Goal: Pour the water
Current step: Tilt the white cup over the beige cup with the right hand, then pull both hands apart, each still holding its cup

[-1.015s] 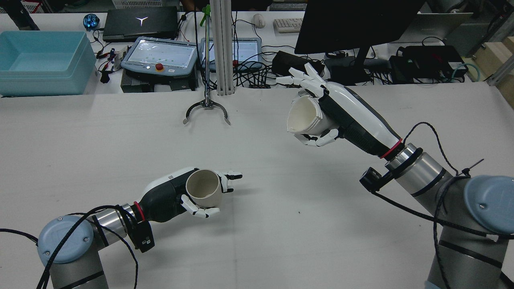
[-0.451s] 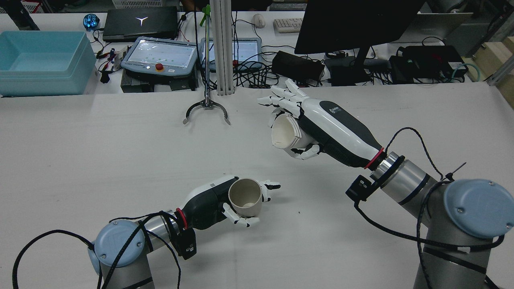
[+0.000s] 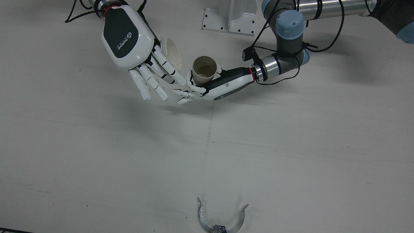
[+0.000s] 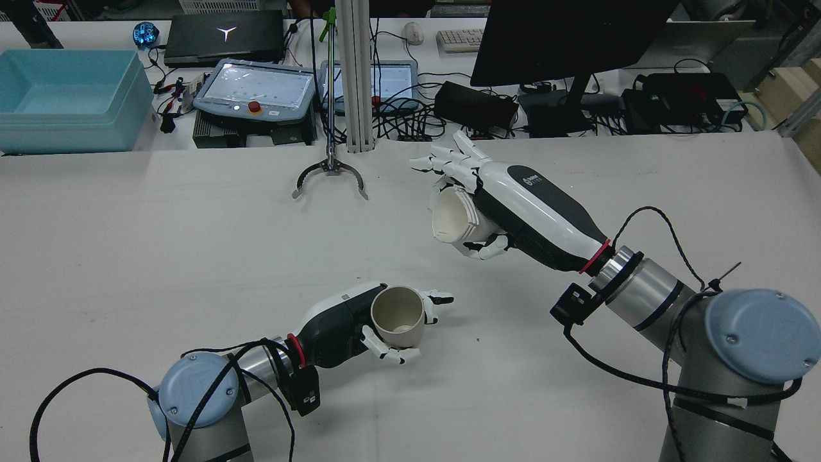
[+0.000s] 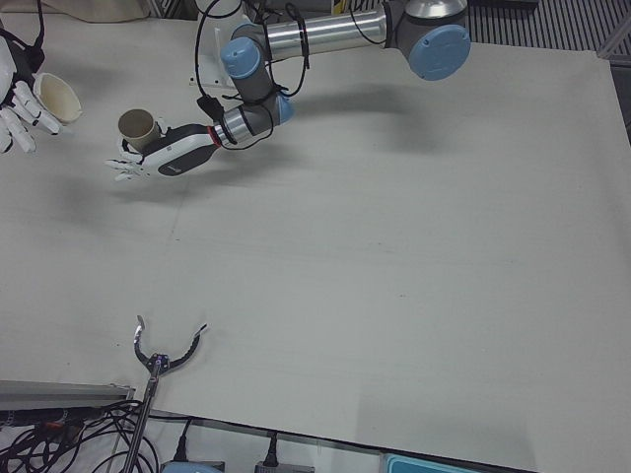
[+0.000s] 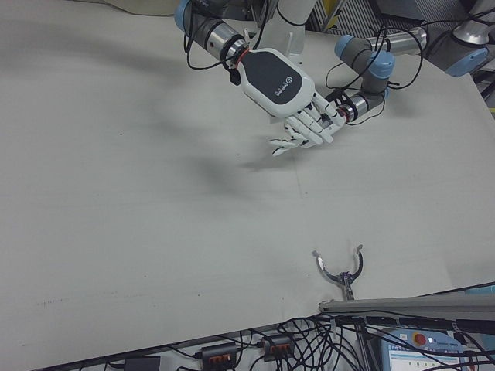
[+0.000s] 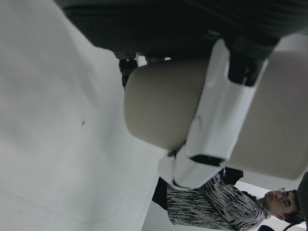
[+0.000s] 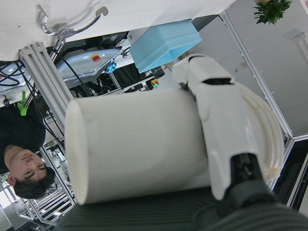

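My left hand (image 4: 349, 324) is shut on an upright beige cup (image 4: 397, 317) just above the table near its middle; its mouth faces up (image 3: 203, 69). My right hand (image 4: 513, 205) is shut on a white ribbed cup (image 4: 452, 215), held higher and tipped on its side, mouth toward the beige cup. In the front view the white cup (image 3: 171, 53) sits just left of the beige one, with the right hand's fingers (image 3: 152, 81) spread over it. The hand views show each cup close up (image 7: 163, 106) (image 8: 134, 144). No water is visible.
A metal claw tool (image 4: 330, 176) lies at the table's far edge, on a pole (image 3: 220, 221). Behind it stand a teach pendant (image 4: 256, 90), a blue bin (image 4: 64, 96), a monitor (image 4: 564, 38) and cables. A person (image 7: 216, 207) shows in the hand views.
The left hand carried the beige cup right toward the table's middle. The right hand brought the white cup left and lower, closer to the beige cup. Little moved in the last half second.
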